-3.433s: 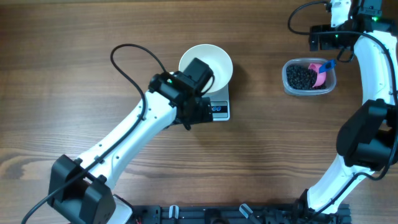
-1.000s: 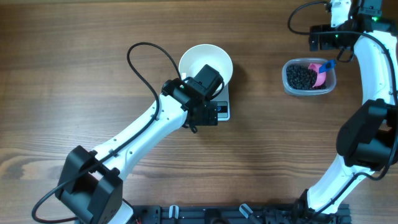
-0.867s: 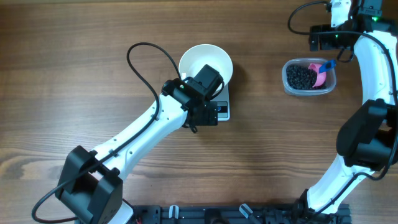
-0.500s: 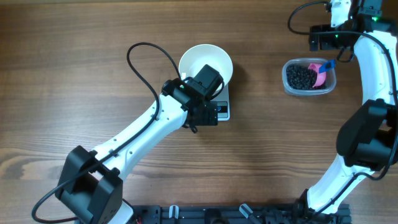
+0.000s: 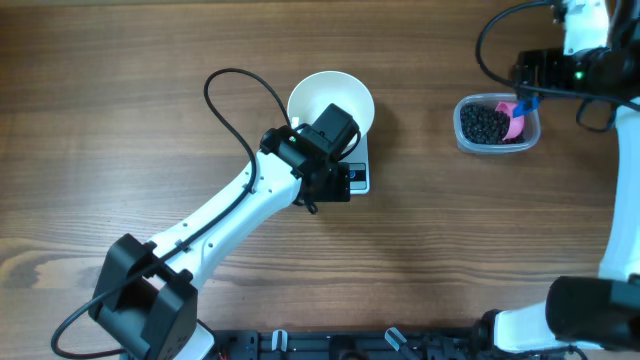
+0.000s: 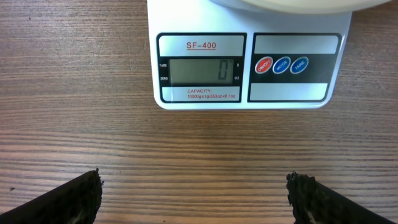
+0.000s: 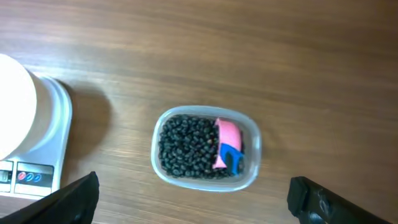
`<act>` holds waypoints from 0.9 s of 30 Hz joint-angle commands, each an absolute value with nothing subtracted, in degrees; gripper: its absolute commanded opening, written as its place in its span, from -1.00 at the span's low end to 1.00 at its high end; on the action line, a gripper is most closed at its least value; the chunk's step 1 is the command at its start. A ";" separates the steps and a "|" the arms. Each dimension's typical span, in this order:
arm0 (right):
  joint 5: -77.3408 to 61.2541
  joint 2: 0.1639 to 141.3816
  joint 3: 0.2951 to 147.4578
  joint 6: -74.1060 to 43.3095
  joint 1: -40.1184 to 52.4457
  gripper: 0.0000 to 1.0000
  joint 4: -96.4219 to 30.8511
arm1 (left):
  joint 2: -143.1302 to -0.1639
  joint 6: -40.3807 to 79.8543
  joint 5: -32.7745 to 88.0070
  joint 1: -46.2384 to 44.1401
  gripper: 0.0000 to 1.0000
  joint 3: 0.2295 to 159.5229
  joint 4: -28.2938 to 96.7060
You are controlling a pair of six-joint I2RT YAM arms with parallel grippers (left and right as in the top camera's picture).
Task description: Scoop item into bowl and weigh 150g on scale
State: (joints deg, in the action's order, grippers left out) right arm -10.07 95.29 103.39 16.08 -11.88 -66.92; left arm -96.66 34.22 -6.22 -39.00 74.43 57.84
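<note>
Wooden table (image 7: 280, 56) bears clear tub (image 7: 254, 138) holding black beans (image 7: 183, 152), pink scoop (image 7: 227, 142).

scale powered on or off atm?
On. The scale display reads 0 in the left wrist view, with the bowl sitting on it.

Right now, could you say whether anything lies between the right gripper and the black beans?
Nothing visible does: the open right gripper hangs above the uncovered tub, where only the pink scoop rests on the beans.
</note>
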 commanded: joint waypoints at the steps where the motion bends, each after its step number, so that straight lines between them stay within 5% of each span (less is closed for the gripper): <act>1: -5.67 100.62 99.90 14.63 -12.53 1.00 -66.41 | -97.10 35.20 -7.38 -39.07 1.00 74.04 57.87; 13: -1.02 114.39 99.83 15.62 -13.85 0.96 -65.08 | -97.10 35.20 -7.38 -39.07 1.00 74.04 57.87; 14: -1.19 114.56 99.83 15.62 -13.85 0.89 -64.07 | -97.10 35.20 -7.38 -39.07 1.00 74.04 57.87; 19: -7.09 114.61 99.83 16.49 -13.85 -0.03 -60.97 | -97.10 35.20 -7.40 -39.07 1.00 74.04 57.87; 27: -3.81 114.61 99.83 16.47 -13.85 -0.23 -60.03 | -97.10 35.20 -7.38 -39.07 1.00 74.04 57.87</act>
